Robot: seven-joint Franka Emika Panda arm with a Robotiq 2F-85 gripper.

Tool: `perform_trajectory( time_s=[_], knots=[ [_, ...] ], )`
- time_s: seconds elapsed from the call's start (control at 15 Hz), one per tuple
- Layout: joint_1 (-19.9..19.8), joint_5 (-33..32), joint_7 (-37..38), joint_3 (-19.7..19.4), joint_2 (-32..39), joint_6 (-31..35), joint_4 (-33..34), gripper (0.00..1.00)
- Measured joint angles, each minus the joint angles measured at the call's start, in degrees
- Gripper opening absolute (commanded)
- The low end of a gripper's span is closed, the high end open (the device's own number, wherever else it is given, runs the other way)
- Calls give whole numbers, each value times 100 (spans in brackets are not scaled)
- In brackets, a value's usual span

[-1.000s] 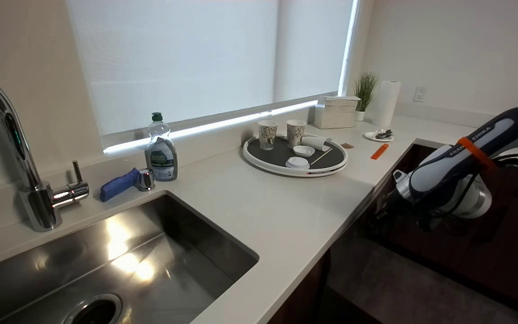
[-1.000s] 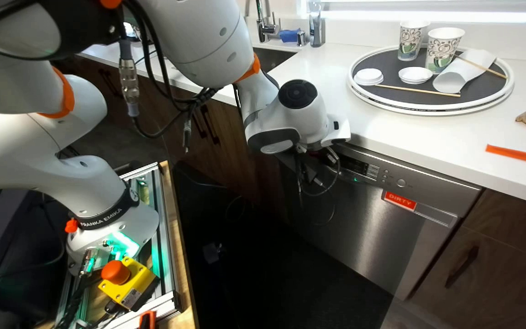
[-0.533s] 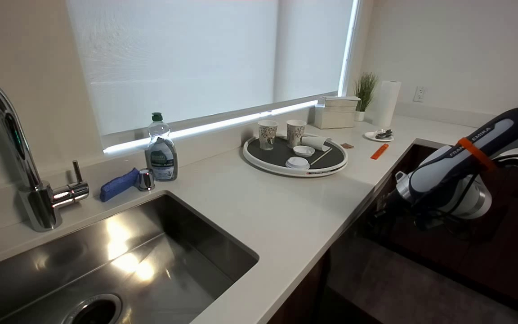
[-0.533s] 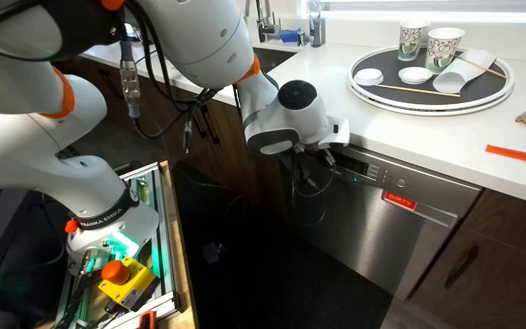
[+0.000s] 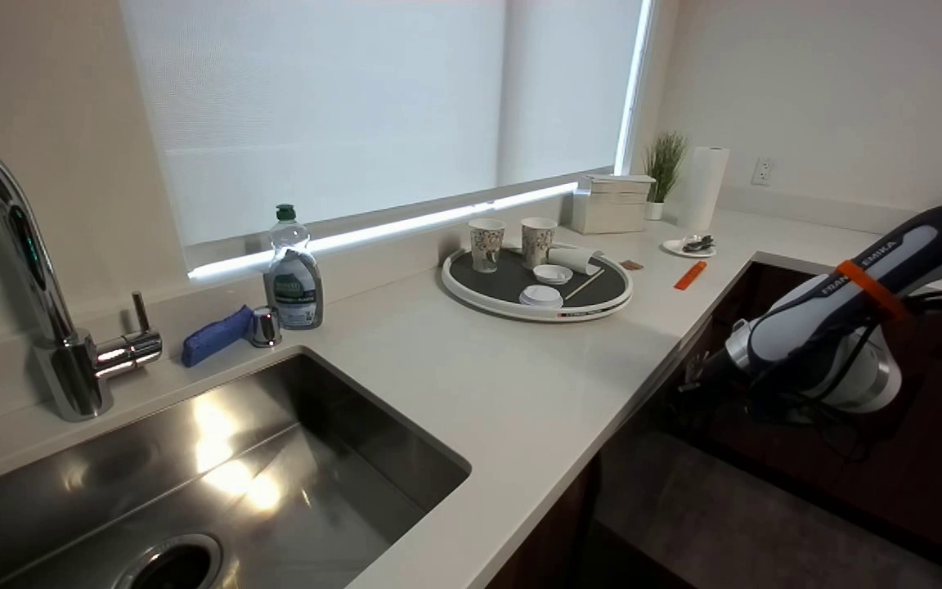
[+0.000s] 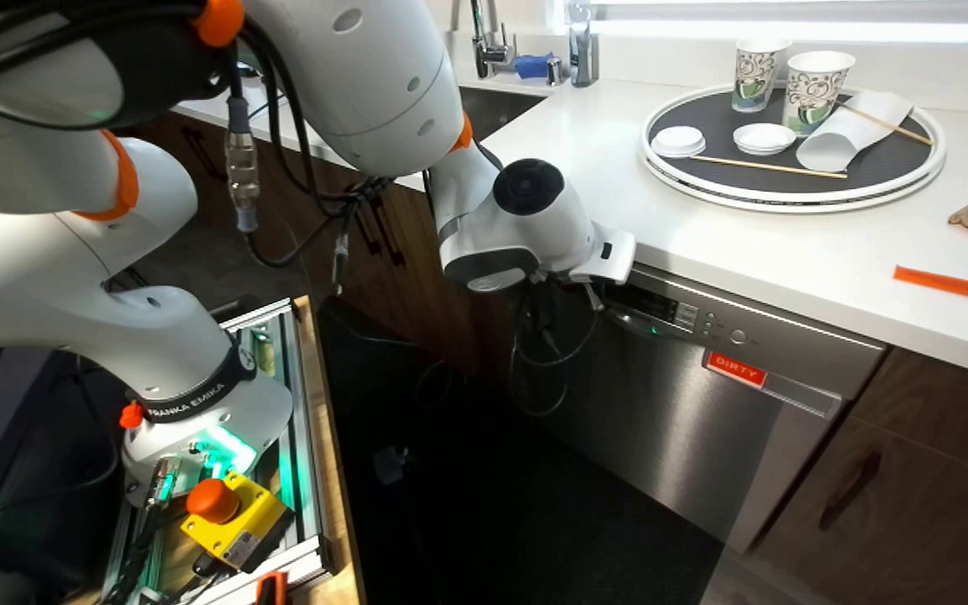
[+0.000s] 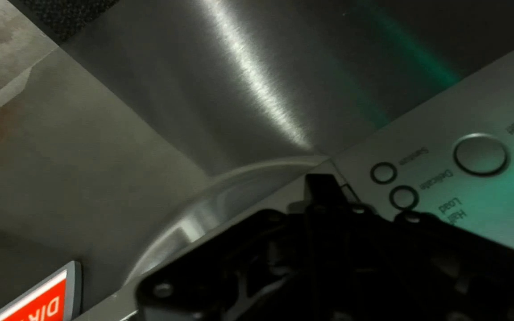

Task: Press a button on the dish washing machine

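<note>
The dish washing machine (image 6: 669, 428) has a brushed steel front under the counter, with a button panel along its top edge and a red DIRTY sign. In the wrist view its panel shows a large round On/Off button (image 7: 481, 154), a small Sanitize button (image 7: 383, 173) and a Delicate button (image 7: 404, 197). My gripper (image 7: 324, 183) is shut and empty, its dark fingertips in front of the panel beside the small buttons. I cannot tell whether they touch it. In an exterior view the gripper (image 5: 693, 383) is a dark shape below the counter edge; elsewhere my wrist largely hides it.
The white counter (image 6: 786, 244) overhangs the machine close to my hand. On it stand a round tray (image 6: 795, 200) with cups and lids, and an orange level (image 6: 959, 286). A steel sink (image 5: 340, 491) and dish soap (image 5: 295, 286) are further along. Cables hang below my wrist.
My hand has turned a little in place, with its cables swinging along. The machine and counter items have not moved.
</note>
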Motion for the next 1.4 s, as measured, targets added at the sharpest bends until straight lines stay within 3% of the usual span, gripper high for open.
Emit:
perform_trajectory(
  time_s=[0.47, 0.93, 1.4],
  knots=[
    [-71, -185, 686, -32, 185, 672, -133, 0],
    [-91, -402, 1117, -68, 208, 758, -150, 0],
    [-61, -790, 1069, -192, 179, 747, -140, 0]
  ],
)
